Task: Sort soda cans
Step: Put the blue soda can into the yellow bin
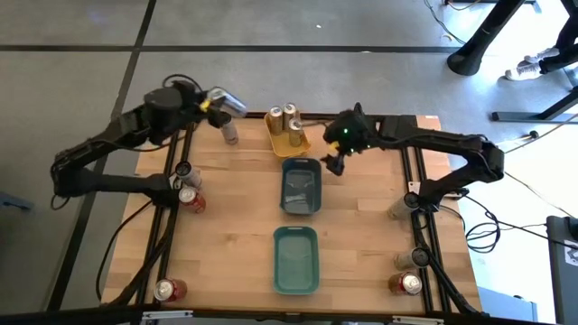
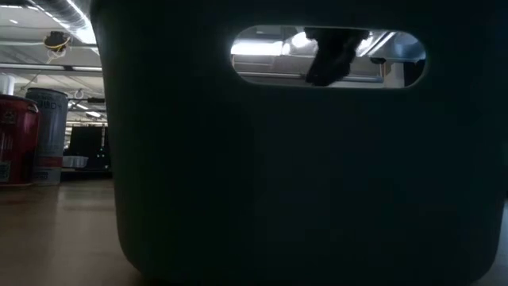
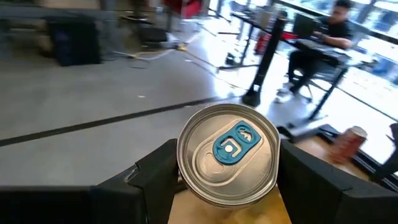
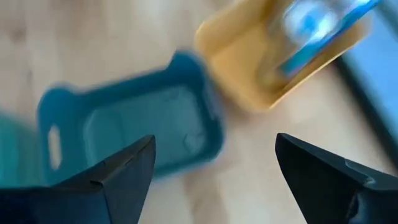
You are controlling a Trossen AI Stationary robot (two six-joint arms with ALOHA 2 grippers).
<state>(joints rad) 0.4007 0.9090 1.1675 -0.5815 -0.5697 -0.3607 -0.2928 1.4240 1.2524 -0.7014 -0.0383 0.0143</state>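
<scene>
**Holding a can high at the far-left corner**

Gripping a silver-topped can (image 3: 227,154) in my left claw (image 1: 219,102), I've got it lifted off the table at the far-left corner, lying tilted between the fingers (image 3: 155,171). From my left wrist I see its lid square on, with a blue pull tab, and a dark finger pressed to each side of it. Just below that claw another can (image 1: 231,134) stands on the wood near the far edge.

My right claw (image 1: 336,162) hangs over the far middle of the table, fingers (image 4: 118,168) spread wide apart with nothing between them. It sits just right of the far teal tray (image 1: 301,188), and near the yellow tray (image 1: 287,142), which holds three gold cans (image 1: 287,122).

A second teal tray (image 1: 295,259) lies nearer, in line with the first; both look empty of cans.

On the left side, two cans (image 1: 188,185) stand together by the arm's frame, one red, and a red can (image 1: 168,290) sits at the near-left corner. On the right edge, a pale can (image 1: 400,208) stands mid-way, with two more cans (image 1: 408,272) at the near-right corner, one red.

The low view is mostly blocked by the dark tray wall (image 2: 302,175), with a red can and a silver can (image 2: 46,135) at its left.
</scene>
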